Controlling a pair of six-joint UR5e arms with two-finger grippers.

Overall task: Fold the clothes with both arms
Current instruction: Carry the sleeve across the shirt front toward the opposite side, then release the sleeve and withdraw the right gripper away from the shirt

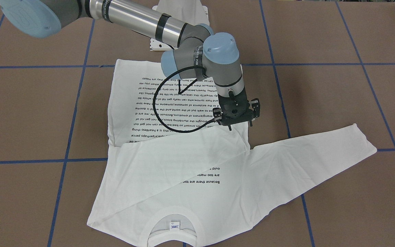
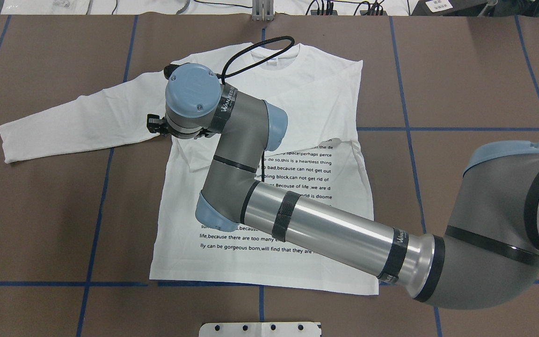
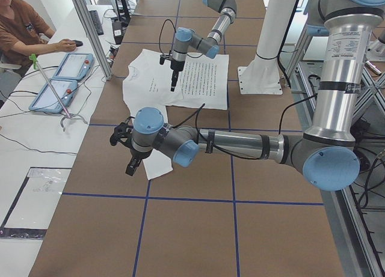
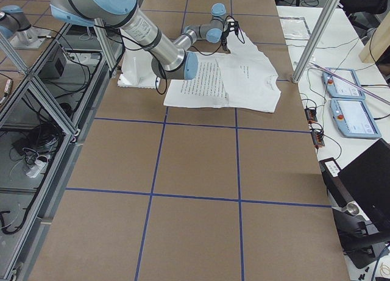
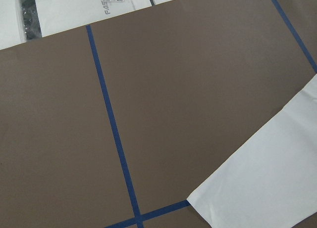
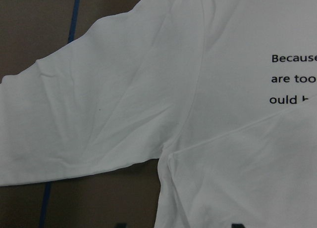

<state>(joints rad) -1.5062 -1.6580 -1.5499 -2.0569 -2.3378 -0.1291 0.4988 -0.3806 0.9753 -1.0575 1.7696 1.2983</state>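
Right arm (image 2: 325, 229), grey tube with blue caps, reaches across white long-sleeved printed cotton shirt (image 2: 180, 252) lying flat on brown worktop (image 2: 40, 210). Right gripper (image 1: 241, 126) hovers released over armpit, likely to draw back. Left gripper (image 3: 132, 164): empty, whether open or closed cannot tell.

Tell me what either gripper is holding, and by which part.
Nothing, it seems. The right gripper hangs open above the shirt; the left gripper hangs near the sleeve end, no cloth in it.
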